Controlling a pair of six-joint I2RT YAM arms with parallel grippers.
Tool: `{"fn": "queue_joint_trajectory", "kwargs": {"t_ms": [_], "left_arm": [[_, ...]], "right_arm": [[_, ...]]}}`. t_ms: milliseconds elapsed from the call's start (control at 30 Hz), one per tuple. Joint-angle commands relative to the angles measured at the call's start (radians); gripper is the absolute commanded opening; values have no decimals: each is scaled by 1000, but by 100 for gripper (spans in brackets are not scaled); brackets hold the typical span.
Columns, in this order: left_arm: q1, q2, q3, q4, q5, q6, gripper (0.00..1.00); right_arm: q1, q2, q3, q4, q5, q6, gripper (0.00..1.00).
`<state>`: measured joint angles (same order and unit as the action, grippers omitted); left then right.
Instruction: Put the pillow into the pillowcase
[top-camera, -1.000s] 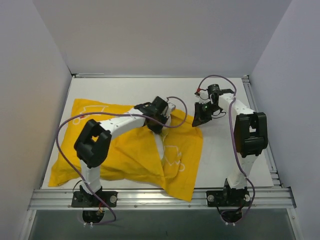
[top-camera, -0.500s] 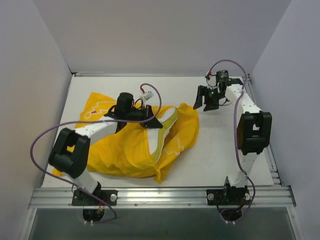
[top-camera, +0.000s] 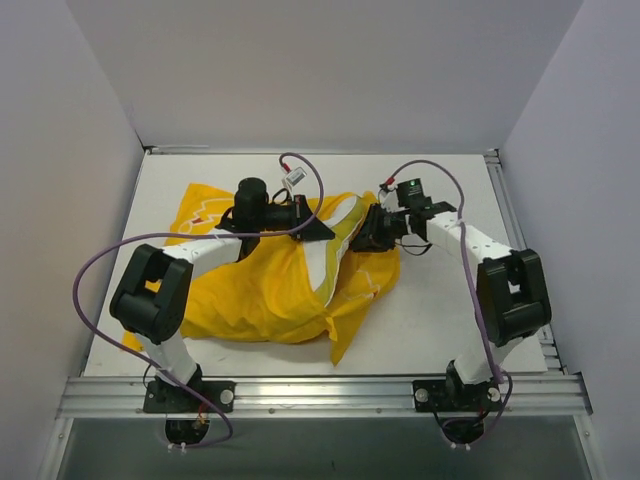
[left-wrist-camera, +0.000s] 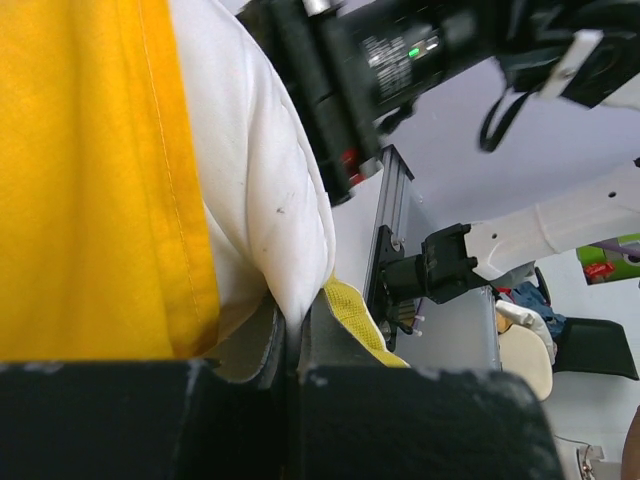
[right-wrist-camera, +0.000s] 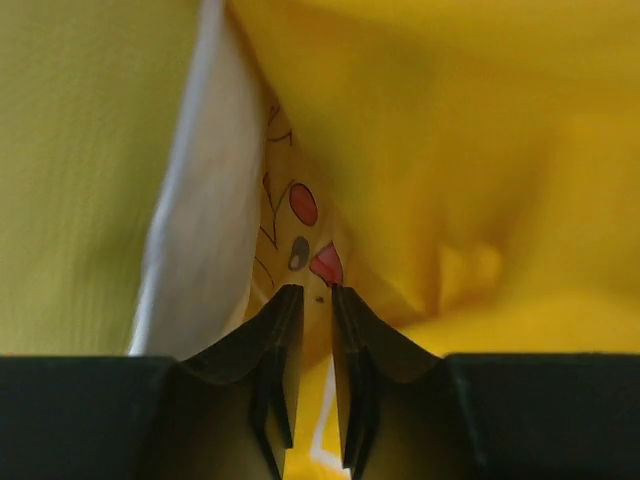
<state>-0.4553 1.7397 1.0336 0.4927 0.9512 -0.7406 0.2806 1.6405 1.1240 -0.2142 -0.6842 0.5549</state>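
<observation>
The yellow pillowcase (top-camera: 250, 290) lies bunched on the left half of the table. The white pillow (top-camera: 325, 268) shows as a raised edge with a yellow stripe at the cloth's right side. My left gripper (top-camera: 318, 230) is shut on the pillow's white edge (left-wrist-camera: 270, 200) beside its yellow seam stripe (left-wrist-camera: 352, 312), with the pillowcase (left-wrist-camera: 100, 170) on its left. My right gripper (top-camera: 372, 232) presses into the pillowcase from the right. In the right wrist view its fingers (right-wrist-camera: 310, 290) stand almost together, with Pikachu-printed pillowcase cloth (right-wrist-camera: 450, 150) between them and the pillow (right-wrist-camera: 200, 200) to the left.
The white table (top-camera: 450, 300) is boxed in by grey walls on the left, back and right. A metal rail (top-camera: 320, 392) with both arm bases runs along the near edge. Purple cables loop above both arms.
My right gripper came from the far right onto the pillowcase's right side and narrowed. My left gripper kept the pillow edge raised. The cloth stayed in about the same place.
</observation>
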Motion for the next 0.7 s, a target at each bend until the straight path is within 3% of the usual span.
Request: {"fn": "queue_joint_trajectory", "kwargs": {"t_ms": [0,67,100,200,300,367,467,667], "left_arm": [[1,-16,52,145,50,-52,0],[1,-16,52,145,49,-55,0],[1,-16,54,145,49,-57,0],[1,-16,57,145,43,-63,0],[3,-23,48,144,44,-66,0],[3,-32,34,145,44,-68,0],[9,-42,25,145,40,-74,0],[38,-66,36,150,40,-98,0]], "right_arm": [[66,74,13,206,-44,149,21],[89,131,34,277,-5,172,26],[107,146,42,283,24,183,42],[130,200,68,276,185,209,69],[150,252,112,225,336,211,73],[167,291,137,175,421,185,70],[193,344,207,74,494,128,56],[178,401,257,-94,617,-27,16]]}}
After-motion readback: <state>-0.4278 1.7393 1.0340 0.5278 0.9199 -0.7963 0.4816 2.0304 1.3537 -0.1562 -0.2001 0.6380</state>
